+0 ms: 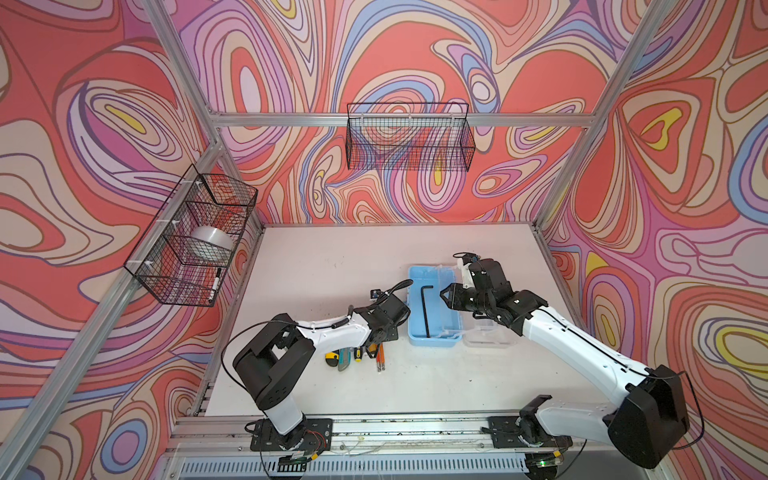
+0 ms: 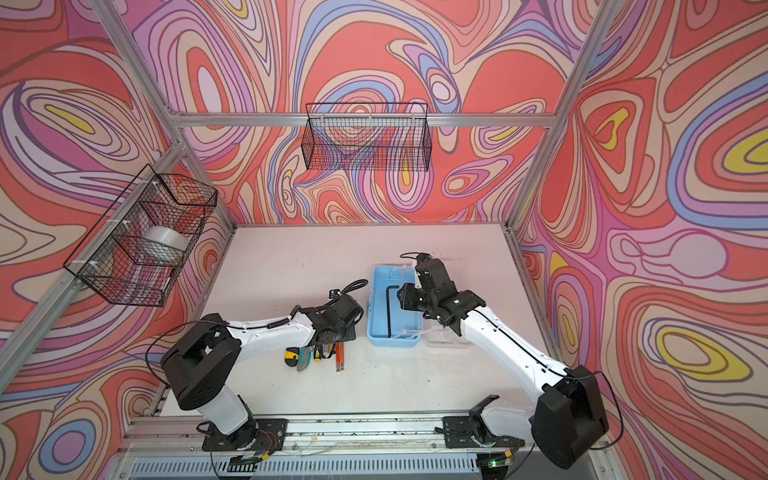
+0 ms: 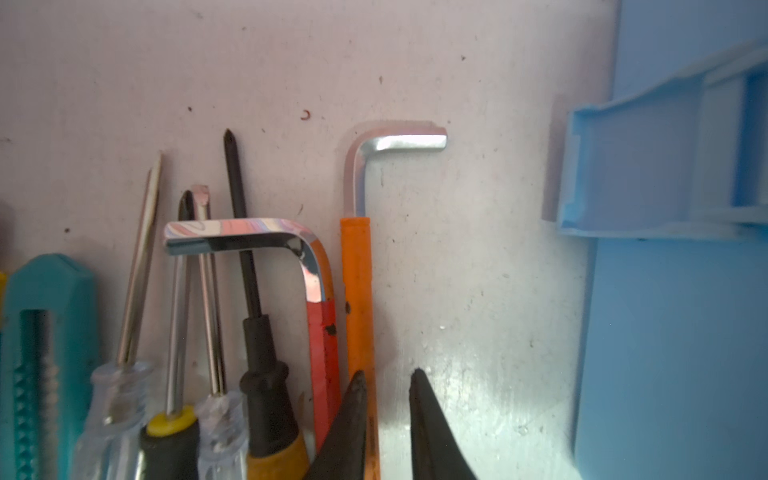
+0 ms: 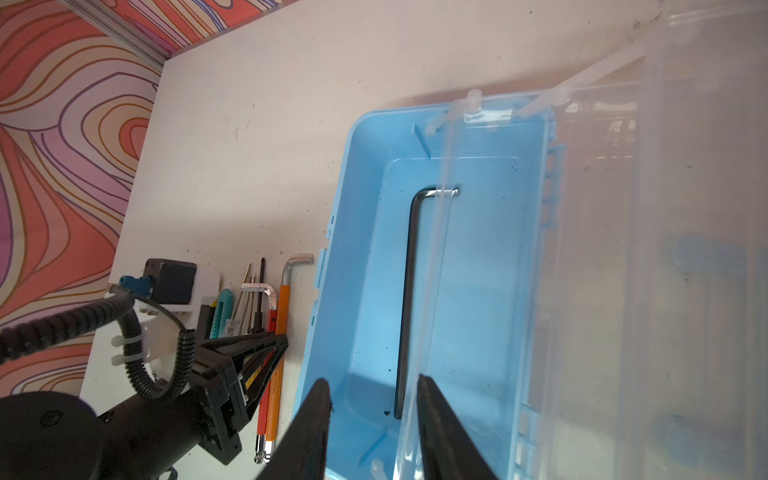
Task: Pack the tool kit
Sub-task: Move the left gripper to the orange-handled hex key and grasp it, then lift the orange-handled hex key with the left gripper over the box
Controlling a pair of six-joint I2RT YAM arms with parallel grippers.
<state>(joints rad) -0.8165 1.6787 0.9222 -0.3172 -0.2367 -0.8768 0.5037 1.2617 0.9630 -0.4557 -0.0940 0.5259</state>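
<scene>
1. The left wrist view alone shows the loose tools up close. A teal utility knife (image 3: 45,332), several small screwdrivers (image 3: 255,332), a red-sleeved hex key (image 3: 322,328) and an orange-sleeved hex key (image 3: 357,291) lie side by side on the table (image 3: 457,83).
2. In both top views the left arm covers much of that row, but a yellow-and-black tape measure (image 1: 331,358) shows at its far end.
3. The right wrist view looks straight into the tool kit case (image 4: 490,270). A black hex key (image 4: 409,291) lies lengthwise on the light-blue floor, and the clear lid (image 4: 665,249) is swung open on the side away from the row.
4. The case stands just beside the tool row. The left gripper (image 3: 388,374) is over the middle of the orange-sleeved key, with the case wall off to one side.
5. Its jaws stand slightly apart with bare table in the gap and nothing held. One finger (image 3: 353,415) overlaps the orange sleeve, but contact cannot be judged.
6. The right gripper (image 4: 372,384) hovers over the case on its lid side. Its jaws are moderately apart and hold nothing; the lid's clear edge crosses the gap, and whether it touches cannot be told.
</scene>
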